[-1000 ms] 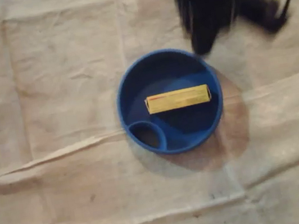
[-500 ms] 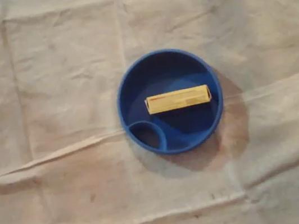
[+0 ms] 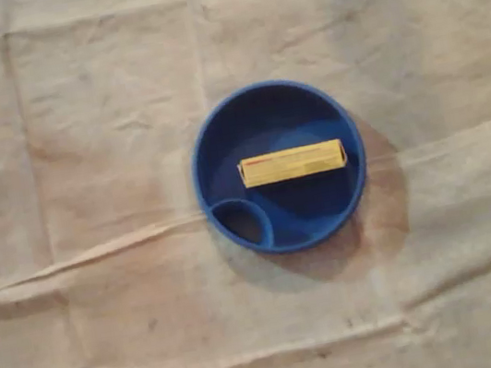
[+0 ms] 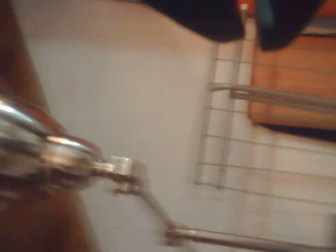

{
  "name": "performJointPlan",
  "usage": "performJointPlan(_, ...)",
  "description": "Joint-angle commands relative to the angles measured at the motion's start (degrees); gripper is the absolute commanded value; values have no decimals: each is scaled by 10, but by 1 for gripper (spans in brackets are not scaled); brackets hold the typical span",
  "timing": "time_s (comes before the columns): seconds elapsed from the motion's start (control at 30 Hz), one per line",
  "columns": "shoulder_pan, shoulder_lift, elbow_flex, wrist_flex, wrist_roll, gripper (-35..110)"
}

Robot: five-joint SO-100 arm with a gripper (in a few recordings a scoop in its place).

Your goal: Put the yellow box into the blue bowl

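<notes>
Overhead view — yellow box [image 3: 292,163] in bowl [image 3: 214,150], cloth [image 3: 85,172] around.

I see a smooth plastic blue bowl [image 3: 219,132], a printed cardboard yellow box [image 3: 293,163], and creased matt cloth [image 3: 78,126] covering the tabletop.

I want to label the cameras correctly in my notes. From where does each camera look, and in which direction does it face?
Overhead view: sits above the cloth-covered table and looks straight down at the blue bowl with the yellow box lying inside it.
Wrist view: rides on the arm and faces sideways at a pale wall, a wire rack and a shiny metal part; blurred dark shapes at the top edge are likely the tool.
Shared: I cannot match any object between them; the wrist camera faces away from the table.
</notes>
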Motion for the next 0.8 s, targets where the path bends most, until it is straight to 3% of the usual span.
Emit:
performJointPlan(0.0, -2, 107, 134, -3, 10, 0)
performJointPlan(0.4, -3, 388, 468, -5, 4, 0)
performJointPlan(0.77, -74, 539, 568, -4, 4, 0)
